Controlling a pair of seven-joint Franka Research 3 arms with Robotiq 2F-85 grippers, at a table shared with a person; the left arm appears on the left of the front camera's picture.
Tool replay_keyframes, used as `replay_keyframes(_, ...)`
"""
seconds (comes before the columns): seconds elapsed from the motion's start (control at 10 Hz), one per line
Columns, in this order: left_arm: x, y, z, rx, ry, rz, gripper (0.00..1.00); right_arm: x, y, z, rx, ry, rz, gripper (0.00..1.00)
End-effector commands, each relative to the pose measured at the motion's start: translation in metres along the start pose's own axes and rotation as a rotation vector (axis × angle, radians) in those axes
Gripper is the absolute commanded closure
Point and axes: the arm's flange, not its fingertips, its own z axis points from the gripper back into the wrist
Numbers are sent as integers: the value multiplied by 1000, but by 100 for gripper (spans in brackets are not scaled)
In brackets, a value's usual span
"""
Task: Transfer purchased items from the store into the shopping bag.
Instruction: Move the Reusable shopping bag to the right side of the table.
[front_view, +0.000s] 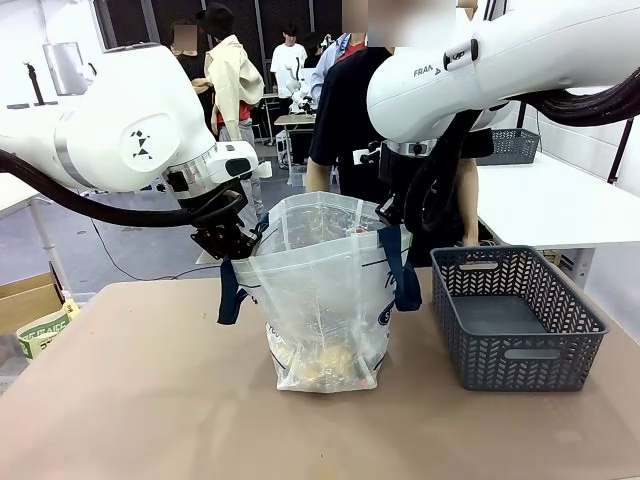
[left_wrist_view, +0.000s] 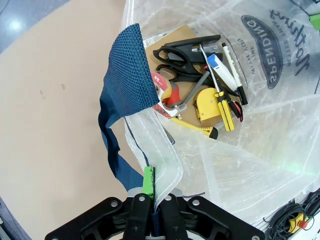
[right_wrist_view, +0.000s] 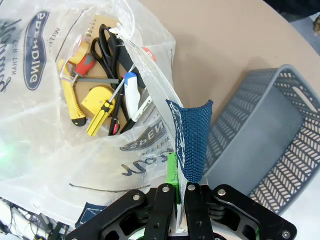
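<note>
Left gripper (left_wrist_view: 152, 187) pinched the shopping bag (front_view: 320, 285) rim; right gripper (right_wrist_view: 179, 177) pinched the opposite rim. Inside lay the purchased items (left_wrist_view: 207, 107).

Open-topped shopping bag (front_view: 325, 295), free from above; grey basket (front_view: 520, 368) just beside

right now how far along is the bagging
Done: scissors, tape measure and screwdriver lie in the shopping bag; the grey basket's floor is bare. In hand: left end effector and right end effector pinch the bag's rim, holding it open. Left: probably only letting go.
</note>
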Motion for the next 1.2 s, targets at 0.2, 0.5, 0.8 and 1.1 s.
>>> replay_keyframes(0.2, -1, 0, 0, 7, 0, 4, 100, 0, 0, -1, -1, 1, 0, 100)
replay_keyframes(0.5, -1, 0, 0, 7, 0, 4, 100, 0, 0, -1, -1, 1, 0, 100)
replay_keyframes(0.8, -1, 0, 0, 7, 0, 4, 100, 0, 0, -1, -1, 1, 0, 100)
replay_keyframes(1.1, 1, -1, 3, 4, -17, -6, 100, 0, 0, 0, 0, 0, 0, 100)
